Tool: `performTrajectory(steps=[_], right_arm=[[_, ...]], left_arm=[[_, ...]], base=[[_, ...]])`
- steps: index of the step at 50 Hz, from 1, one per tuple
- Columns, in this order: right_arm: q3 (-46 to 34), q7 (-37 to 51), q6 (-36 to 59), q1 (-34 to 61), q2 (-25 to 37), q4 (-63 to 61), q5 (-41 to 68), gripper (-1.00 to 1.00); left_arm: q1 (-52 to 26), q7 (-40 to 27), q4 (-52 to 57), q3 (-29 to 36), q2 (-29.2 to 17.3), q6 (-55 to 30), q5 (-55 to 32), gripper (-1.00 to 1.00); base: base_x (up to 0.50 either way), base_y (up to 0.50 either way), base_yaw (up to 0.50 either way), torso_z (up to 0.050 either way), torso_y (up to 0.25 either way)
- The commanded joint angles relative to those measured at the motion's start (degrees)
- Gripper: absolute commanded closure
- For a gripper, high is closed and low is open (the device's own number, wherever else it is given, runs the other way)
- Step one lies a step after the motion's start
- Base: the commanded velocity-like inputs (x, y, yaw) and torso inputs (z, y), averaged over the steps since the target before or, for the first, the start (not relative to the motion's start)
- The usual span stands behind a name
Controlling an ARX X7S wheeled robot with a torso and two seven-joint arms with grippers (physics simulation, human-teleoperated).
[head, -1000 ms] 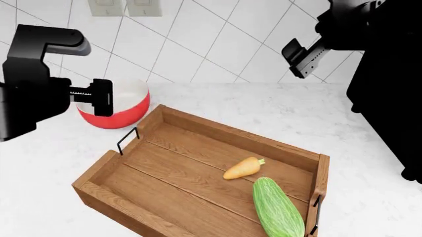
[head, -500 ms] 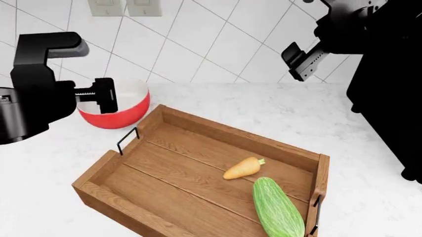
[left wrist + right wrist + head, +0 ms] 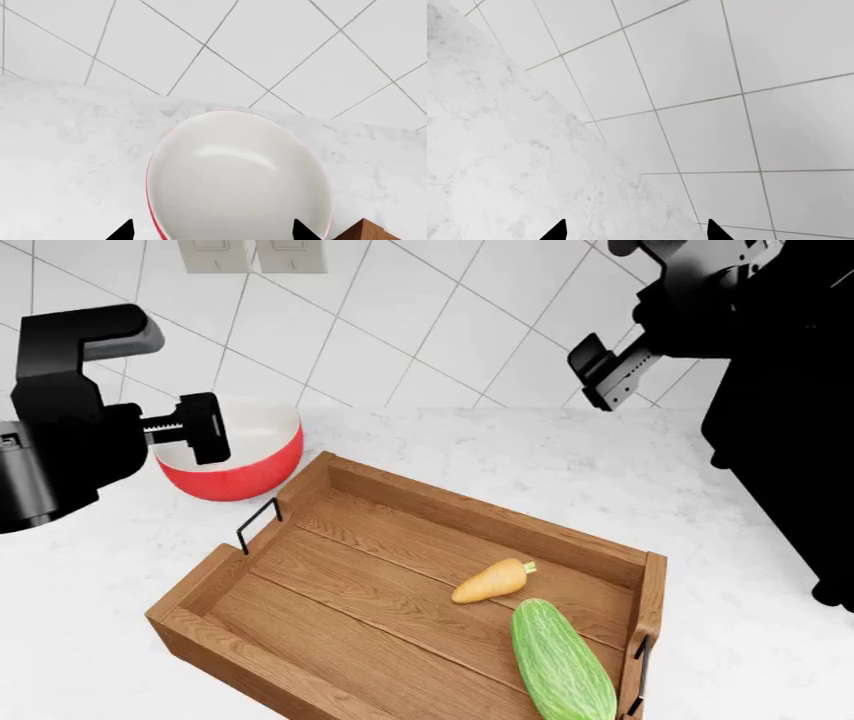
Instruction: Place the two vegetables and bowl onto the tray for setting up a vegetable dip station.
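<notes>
Left gripper: jaws spread, empty, hovering above the bowl.
Bowl: off the tray's far-left corner.

Counted: 1 bowl, 1 tray, 1 carrot, 1 cucumber, 2 wall switch plates.

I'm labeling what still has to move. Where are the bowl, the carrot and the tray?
bowl (image 3: 237, 175): left wrist view, middle of the white inside.
carrot (image 3: 489, 581): head view, middle of the orange body.
tray (image 3: 474, 511): head view, far raised side.
</notes>
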Motion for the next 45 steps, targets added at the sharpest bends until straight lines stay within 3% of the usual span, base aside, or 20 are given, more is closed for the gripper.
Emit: performTrajectory(steps=[1, 23, 45], right_arm=[[0.0, -0.2, -0.2, -0.3, -0.3, 0.5, -0.2, -1.00], [0.4, 0.3, -0.4, -1.5, 0.2, 0.6, 0.0, -1.00], [0.6, 0.4, -0.4, -1.9, 0.4, 0.6, -0.1, -1.00]], left_arm=[[1.3, 0.3, -2.1, 0.0, 0.9, 2.0, 1.1, -1.00], [3.3, 2.3, -6.5, 0.1, 4.5, 5.5, 2.3, -1.00], [5.6, 1.8, -6.6, -0.7, 3.8, 7.8, 2.4, -1.00]], base=[[0.00, 0.00, 0.00, 0.000, 0.000], [0.00, 0.00, 0.00, 0.000, 0.000], [0.00, 0.00, 0.00, 0.000, 0.000]])
